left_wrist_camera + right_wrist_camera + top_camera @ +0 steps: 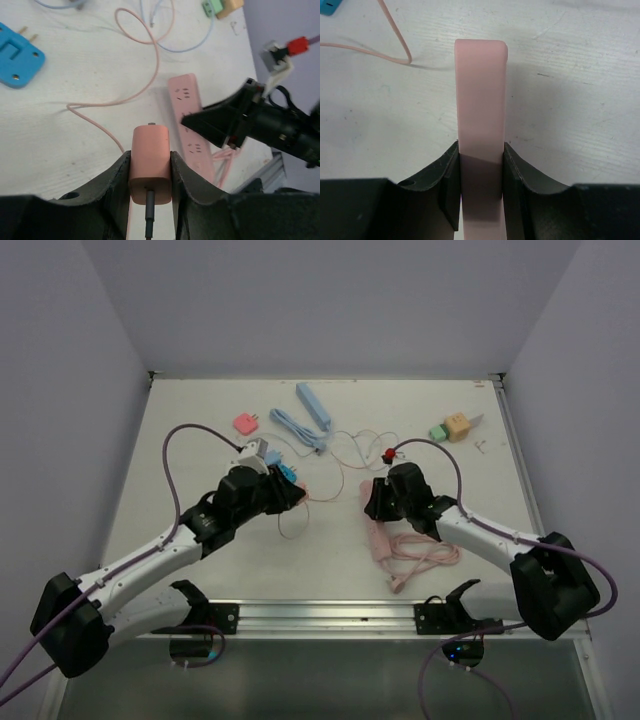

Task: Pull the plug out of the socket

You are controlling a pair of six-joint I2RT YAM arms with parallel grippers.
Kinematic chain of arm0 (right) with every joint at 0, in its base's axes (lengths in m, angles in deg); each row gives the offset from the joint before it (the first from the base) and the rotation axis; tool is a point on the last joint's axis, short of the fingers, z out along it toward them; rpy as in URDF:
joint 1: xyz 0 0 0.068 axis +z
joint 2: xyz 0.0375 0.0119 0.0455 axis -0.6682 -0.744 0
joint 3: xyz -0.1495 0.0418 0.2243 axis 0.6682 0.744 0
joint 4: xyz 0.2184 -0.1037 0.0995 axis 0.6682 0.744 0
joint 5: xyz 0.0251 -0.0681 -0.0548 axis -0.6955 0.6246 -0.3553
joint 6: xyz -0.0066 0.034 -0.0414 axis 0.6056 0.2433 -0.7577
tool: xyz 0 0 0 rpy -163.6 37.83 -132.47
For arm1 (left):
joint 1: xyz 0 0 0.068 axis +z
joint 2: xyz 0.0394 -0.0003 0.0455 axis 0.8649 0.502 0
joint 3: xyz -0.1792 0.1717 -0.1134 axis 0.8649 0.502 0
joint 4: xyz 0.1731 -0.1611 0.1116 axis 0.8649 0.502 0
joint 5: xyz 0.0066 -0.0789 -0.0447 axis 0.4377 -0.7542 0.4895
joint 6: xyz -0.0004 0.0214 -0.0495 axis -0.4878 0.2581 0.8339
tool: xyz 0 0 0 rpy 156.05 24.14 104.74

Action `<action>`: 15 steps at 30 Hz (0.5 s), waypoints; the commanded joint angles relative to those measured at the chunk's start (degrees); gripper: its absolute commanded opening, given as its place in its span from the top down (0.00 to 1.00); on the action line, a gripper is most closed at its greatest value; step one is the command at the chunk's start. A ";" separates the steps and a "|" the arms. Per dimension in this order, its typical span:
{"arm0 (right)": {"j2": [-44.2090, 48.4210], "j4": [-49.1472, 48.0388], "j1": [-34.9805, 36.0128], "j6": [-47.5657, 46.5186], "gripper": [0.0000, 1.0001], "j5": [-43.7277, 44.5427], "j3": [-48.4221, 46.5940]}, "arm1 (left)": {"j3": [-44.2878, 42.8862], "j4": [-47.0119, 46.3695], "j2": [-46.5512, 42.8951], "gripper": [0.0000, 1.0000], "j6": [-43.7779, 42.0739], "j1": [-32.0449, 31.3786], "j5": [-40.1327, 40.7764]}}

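Spread over a white table (420, 400): at the far side, a light-blue power strip (314, 405), with its blue cable (293, 426) bunched just beside. Left of these, a coral adapter (245, 423), lying apart. Far right, a green adapter (438, 432) pressed against an orange cube (458, 426). Nearer the middle, a bright blue adapter (17, 54), two prongs showing.

Top view: left tool (288, 494) has its fingertips showing out past its own wrist; a bit of the pink plug (150, 157) can be made out there. Right tool (376, 504) covers part of the pink power strip (381, 540).

Left wrist: blue adapter (17, 55) clipped by left edge; green and tan blocks (220, 6) cut at top.

Right wrist: strip's near end lost between the fingers, running off the bottom edge; blue corner (327, 6) too partial to identify.
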 commanded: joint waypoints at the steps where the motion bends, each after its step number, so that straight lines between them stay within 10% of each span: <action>1: 4.81 1.02 0.12 -1.18 1.00 -1.36 -1.69 | -4.56 1.74 3.60 1.00 -6.37 6.03 2.47; 15: 14.66 2.25 0.12 -1.89 1.00 -2.43 2.61 | -26.54 -1.86 37.25 0.97 -14.56 21.42 -0.09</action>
